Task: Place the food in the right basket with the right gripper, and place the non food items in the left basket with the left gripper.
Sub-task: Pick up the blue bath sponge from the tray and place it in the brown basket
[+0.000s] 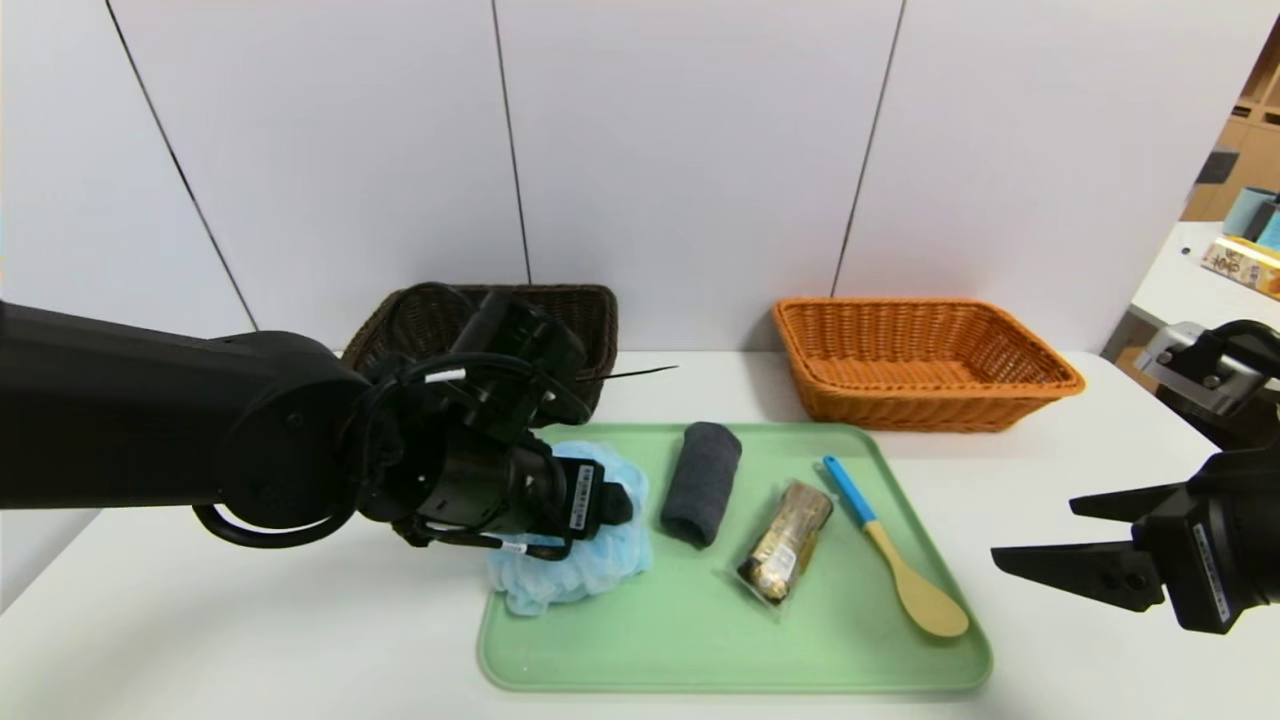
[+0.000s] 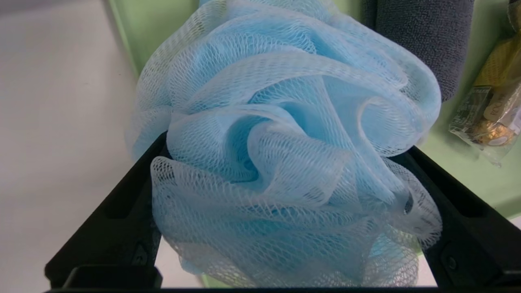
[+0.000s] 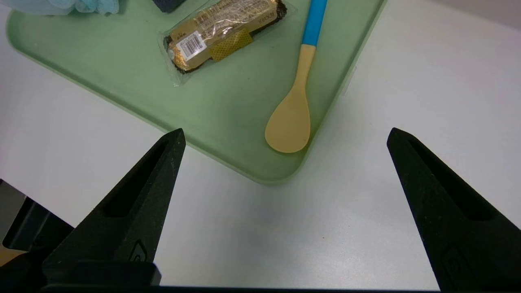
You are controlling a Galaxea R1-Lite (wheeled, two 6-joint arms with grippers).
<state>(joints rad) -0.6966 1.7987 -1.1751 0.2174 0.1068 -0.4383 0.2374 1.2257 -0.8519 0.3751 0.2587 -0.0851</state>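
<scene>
Straddling: left tool, fingers wide apart around blue pouf, centre-left of the head view, presumably so I can close on it.

Two baskets, one tray, one pouf, one cloth, one packet, one spoon, two grippers

At ten o'clock the basket is dark brown with a woven pattern; at one o'clock the other basket is orange, also woven. The tray at six o'clock is plain pale green. On it, going clockwise from nine o'clock, come the light-blue, net-patterned bath pouf, the solid dark grey cloth, the golden-brown packet with its black-and-white barcode label, and the yellow spoon with a bright blue handle.
</scene>
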